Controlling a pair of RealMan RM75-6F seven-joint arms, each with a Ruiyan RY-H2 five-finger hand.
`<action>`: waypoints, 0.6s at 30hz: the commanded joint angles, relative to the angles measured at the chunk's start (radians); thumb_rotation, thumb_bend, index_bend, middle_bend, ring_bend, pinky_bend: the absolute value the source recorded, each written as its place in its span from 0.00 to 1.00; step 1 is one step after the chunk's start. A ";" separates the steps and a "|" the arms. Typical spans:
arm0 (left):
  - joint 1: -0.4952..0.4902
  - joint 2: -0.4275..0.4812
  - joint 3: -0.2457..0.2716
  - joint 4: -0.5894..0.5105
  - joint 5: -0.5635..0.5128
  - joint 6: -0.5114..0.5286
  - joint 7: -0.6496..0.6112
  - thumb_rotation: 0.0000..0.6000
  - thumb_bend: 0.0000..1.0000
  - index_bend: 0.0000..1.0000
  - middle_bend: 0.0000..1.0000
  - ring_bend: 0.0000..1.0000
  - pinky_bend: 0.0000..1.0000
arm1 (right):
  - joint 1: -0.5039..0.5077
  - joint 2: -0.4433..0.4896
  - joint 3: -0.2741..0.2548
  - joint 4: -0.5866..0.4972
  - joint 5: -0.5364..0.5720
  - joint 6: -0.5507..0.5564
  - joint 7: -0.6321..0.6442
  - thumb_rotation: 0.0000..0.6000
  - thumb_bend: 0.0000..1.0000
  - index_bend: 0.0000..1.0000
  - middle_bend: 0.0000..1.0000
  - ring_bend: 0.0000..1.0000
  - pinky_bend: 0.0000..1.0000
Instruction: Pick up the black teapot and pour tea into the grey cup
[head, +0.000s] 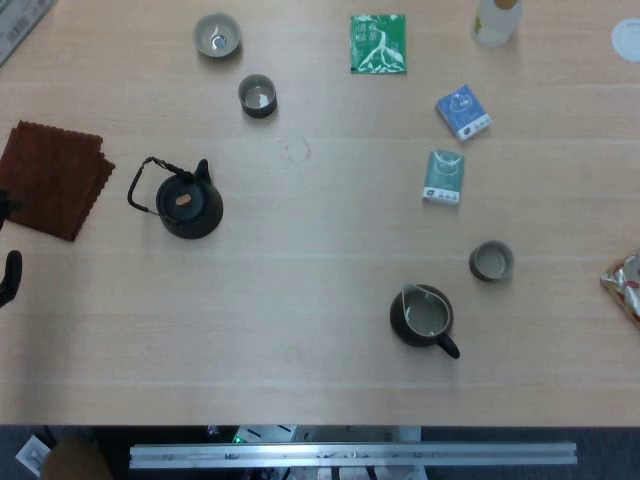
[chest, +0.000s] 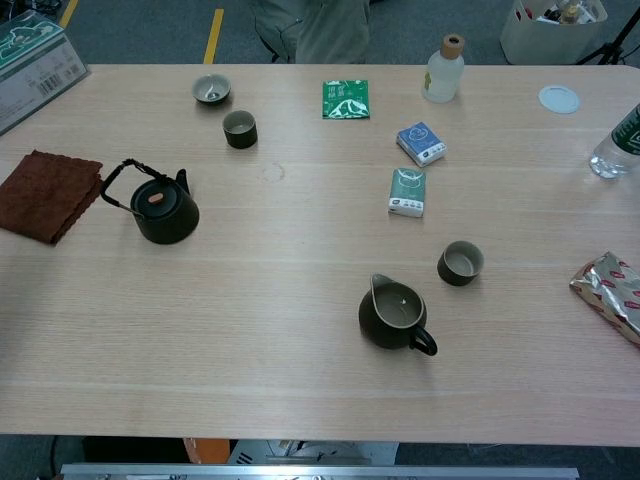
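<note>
The black teapot stands upright on the left part of the table, lid on, with its wire handle tipped over to the left. A grey cup sits at the far left back, well beyond the teapot. At the left edge of the head view, only a thin dark sliver of my left hand shows, a short way left of the teapot and touching nothing. How its fingers lie is hidden. My right hand appears in neither view.
A dark cup stands near the grey one, and another dark cup sits right of centre by a dark pitcher. A brown cloth lies far left. Tea packets, small boxes and a bottle lie behind.
</note>
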 joint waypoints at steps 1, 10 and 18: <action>-0.001 0.000 0.001 0.000 0.002 -0.002 0.000 1.00 0.47 0.24 0.21 0.15 0.07 | -0.001 0.001 0.000 0.000 -0.002 0.003 0.001 1.00 0.35 0.30 0.32 0.20 0.23; -0.002 -0.002 0.001 0.005 0.008 0.000 -0.010 1.00 0.47 0.24 0.21 0.15 0.07 | -0.008 0.004 -0.002 -0.005 -0.003 0.011 0.004 1.00 0.35 0.30 0.32 0.20 0.22; -0.032 0.006 -0.007 0.007 0.013 -0.037 -0.013 1.00 0.47 0.24 0.21 0.15 0.07 | 0.010 0.011 0.010 -0.009 -0.022 0.012 -0.002 1.00 0.35 0.30 0.32 0.20 0.22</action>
